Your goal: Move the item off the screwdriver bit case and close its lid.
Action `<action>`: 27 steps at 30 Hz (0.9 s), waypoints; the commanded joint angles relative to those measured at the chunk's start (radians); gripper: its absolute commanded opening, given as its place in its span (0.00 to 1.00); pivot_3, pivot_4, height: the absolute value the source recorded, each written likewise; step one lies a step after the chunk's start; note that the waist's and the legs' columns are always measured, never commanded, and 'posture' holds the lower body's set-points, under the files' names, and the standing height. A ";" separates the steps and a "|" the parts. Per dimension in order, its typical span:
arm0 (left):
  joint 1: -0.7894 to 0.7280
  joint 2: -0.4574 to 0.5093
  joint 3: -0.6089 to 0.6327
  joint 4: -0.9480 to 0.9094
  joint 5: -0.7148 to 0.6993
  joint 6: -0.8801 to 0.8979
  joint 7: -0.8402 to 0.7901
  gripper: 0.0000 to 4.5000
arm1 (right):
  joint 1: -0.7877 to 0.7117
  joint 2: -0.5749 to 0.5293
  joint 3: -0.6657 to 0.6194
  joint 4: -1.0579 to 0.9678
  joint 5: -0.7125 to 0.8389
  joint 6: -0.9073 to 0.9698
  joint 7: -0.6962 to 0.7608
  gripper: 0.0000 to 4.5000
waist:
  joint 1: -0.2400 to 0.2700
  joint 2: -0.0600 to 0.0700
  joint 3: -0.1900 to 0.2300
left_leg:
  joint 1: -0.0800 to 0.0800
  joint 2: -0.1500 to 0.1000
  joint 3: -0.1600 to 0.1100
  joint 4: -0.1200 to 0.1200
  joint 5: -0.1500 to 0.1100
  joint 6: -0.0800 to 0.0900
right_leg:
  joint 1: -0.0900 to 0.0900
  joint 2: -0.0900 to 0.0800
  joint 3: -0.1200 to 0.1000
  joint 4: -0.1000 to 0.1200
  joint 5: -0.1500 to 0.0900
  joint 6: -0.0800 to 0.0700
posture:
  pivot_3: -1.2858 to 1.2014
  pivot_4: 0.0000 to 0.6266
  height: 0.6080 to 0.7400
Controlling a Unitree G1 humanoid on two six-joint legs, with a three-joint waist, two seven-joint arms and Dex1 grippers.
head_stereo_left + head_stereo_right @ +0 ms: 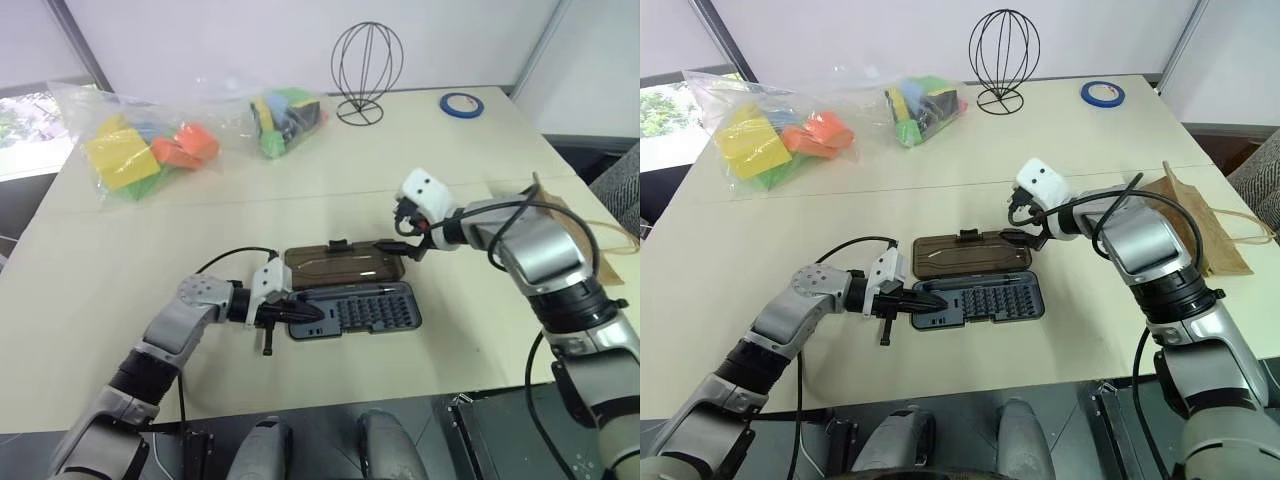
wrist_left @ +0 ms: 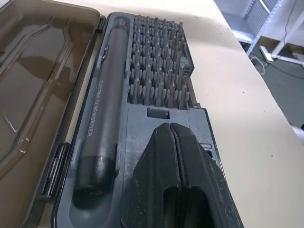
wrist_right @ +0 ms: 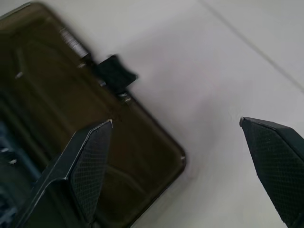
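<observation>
The screwdriver bit case [image 1: 375, 312] lies open in the middle of the table, a grey screwdriver [image 2: 102, 118] and rows of bits in its dark tray. The smoky-brown lid [image 1: 345, 265] lies flat behind the tray, its black latch [image 3: 114, 71] on the far edge. My left gripper [image 1: 312, 312] is shut with nothing in it, its tips [image 2: 171, 126] over the tray's left end. My right gripper [image 1: 1025, 238] is open over the lid's far right corner; in the right wrist view one finger [image 3: 90, 166] is above the lid and the other above bare table. The item, a brown paper bag [image 1: 1220, 245], lies at the table's right edge, off the case.
Two clear bags of coloured blocks [image 1: 140, 150] [image 1: 285, 115] sit at the far left and far middle. A black wire stand [image 1: 365, 70] and a blue tape roll [image 1: 460, 103] stand at the back. The table's front edge runs just below the case.
</observation>
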 commanded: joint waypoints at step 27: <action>0.071 0.023 0.012 -0.003 0.063 0.016 0.074 0.00 | -0.192 0.196 0.087 0.680 -0.281 -0.470 0.274 0.27 | -0.002 0.002 -0.003 | 0.002 0.000 -0.001 0.000 0.003 -0.005 | 0.001 0.000 0.000 0.000 0.000 0.000 | 0.52 0.24 1.00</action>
